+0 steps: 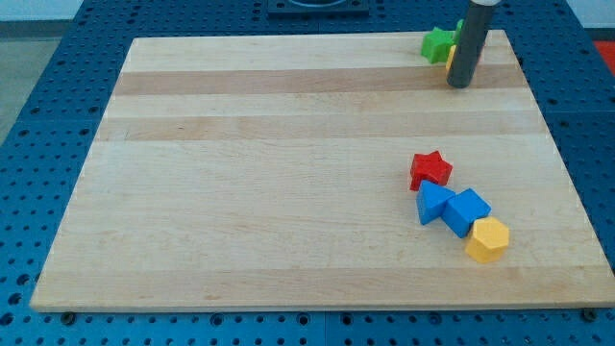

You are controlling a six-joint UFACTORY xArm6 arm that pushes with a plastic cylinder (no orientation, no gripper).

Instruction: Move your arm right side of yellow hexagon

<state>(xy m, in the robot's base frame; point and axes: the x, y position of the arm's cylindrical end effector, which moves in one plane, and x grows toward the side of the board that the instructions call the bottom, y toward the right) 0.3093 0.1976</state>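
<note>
My tip (461, 84) rests on the wooden board (288, 173) near its top right corner. I have no fingers to spread or press together, only a straight dark rod, and it grips nothing.

Just to the view's left of my rod sits a green star-shaped block (437, 44), close against the board's top edge. A sliver of a yellow block (450, 58) peeks out from behind the rod on its left; its shape is hidden from me. I cannot tell whether my rod touches either of them.

The yellow hexagon (487, 239) lies well apart from my tip, down toward the board's bottom right corner. It touches the lower right end of a blue cube-like block (468, 210), which presses against a second blue block (433, 203) on its left, its shape unclear. A red star (430, 169) sits just above that second blue block, touching it. The four form a short diagonal chain running from the red star down to the hexagon.

My tip stands above this cluster in the view, slightly left of the hexagon's line.
</note>
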